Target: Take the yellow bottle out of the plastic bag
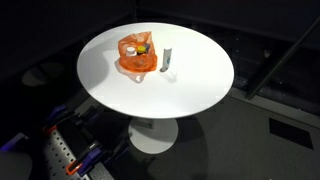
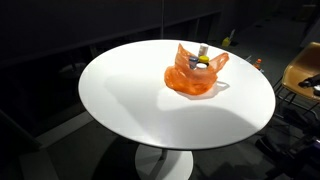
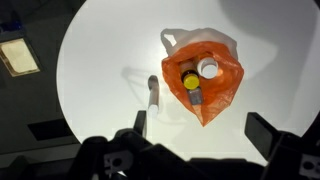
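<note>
An orange plastic bag (image 3: 213, 95) lies open on the round white table (image 3: 100, 80). It also shows in both exterior views (image 1: 136, 58) (image 2: 190, 76). Inside it is the yellow bottle (image 3: 190, 80), seen from above by its yellow cap, next to a white-capped item (image 3: 208, 68) and a grey item (image 3: 195, 97). The yellow bottle also peeks out of the bag in an exterior view (image 2: 201, 63). My gripper (image 3: 203, 138) is open and empty, high above the table, with the bag's lower tip between its fingers in the wrist view. The gripper does not show in the exterior views.
A slim grey and white tube (image 3: 153, 96) stands on the table beside the bag, also seen in an exterior view (image 1: 168, 60). A tan flat object (image 3: 18, 56) lies off the table. A chair (image 2: 305, 72) stands beside the table.
</note>
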Tool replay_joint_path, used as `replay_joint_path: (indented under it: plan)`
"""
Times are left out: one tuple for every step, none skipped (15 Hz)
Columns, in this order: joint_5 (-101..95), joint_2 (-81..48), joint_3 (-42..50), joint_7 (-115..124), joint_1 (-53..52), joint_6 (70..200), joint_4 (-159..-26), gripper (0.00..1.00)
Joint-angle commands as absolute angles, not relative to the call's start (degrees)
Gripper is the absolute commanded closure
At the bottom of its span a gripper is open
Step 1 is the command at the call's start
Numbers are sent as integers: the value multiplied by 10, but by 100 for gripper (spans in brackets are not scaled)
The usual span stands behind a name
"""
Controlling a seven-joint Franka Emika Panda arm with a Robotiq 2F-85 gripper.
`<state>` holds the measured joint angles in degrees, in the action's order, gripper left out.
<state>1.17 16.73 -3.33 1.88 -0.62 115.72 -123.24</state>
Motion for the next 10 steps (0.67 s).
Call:
replay_joint_path:
  plan:
    - [7,70,-37,28,-14,1135,-1135,0]
    - [8,48,-38,27,-16,1132,-1118,0]
    - [9,29,-38,26,-18,1130,-1104,0]
    - [11,9,-37,24,-20,1125,-1090,0]
    - [12,-10,-37,23,-23,1121,-1079,0]
    - [15,-27,-37,20,-25,1117,-1071,0]
    - [14,-43,-37,19,-27,1113,-1062,0]
    - [10,-57,-37,21,-29,1111,-1057,0]
    - [8,-68,-37,21,-31,1110,-1055,0]
    - [0,-77,-37,25,-33,1116,-1057,0]
